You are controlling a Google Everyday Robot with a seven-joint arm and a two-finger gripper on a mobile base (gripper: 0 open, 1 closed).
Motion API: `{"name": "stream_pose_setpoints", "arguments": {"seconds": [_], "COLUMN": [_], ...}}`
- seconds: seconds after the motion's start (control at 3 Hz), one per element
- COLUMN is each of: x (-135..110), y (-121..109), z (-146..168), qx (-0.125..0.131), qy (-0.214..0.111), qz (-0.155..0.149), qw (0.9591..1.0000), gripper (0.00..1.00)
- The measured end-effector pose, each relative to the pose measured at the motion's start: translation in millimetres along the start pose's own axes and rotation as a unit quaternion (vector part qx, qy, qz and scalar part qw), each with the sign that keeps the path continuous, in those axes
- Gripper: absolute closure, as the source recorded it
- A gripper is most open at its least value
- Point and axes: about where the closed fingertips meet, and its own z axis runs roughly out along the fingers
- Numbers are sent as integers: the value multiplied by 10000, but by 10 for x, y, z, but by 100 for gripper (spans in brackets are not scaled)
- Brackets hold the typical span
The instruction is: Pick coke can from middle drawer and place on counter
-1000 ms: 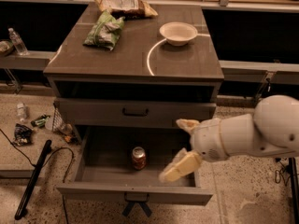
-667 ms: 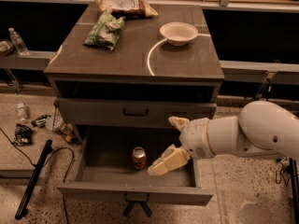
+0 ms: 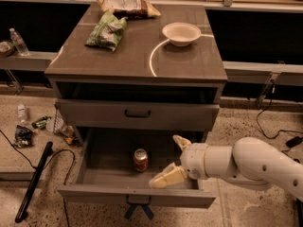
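Sunk lower into the middle drawer, jaws gape wide beside the coke can, holding nothing.

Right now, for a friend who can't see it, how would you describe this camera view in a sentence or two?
The robot's gripper hangs open over the pulled-out middle drawer, just right of an upright red coke can standing inside. On the counter above sit a white bowl and two snack bags.

Spread tool hovers in middle drawer beside coke can.
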Motion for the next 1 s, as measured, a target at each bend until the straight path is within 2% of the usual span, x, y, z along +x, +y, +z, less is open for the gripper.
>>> {"name": "stream_pose_setpoints", "arguments": {"seconds": [0.33, 0.67, 1.0], "x": [491, 927, 926], "y": [-280, -580, -579], "z": [270, 705, 705], "qx": [300, 675, 674], "qy": [-180, -281, -281], "qz": [88, 350, 350], "qw": [9993, 9967, 9967], "gripper": [0, 0, 0]}}
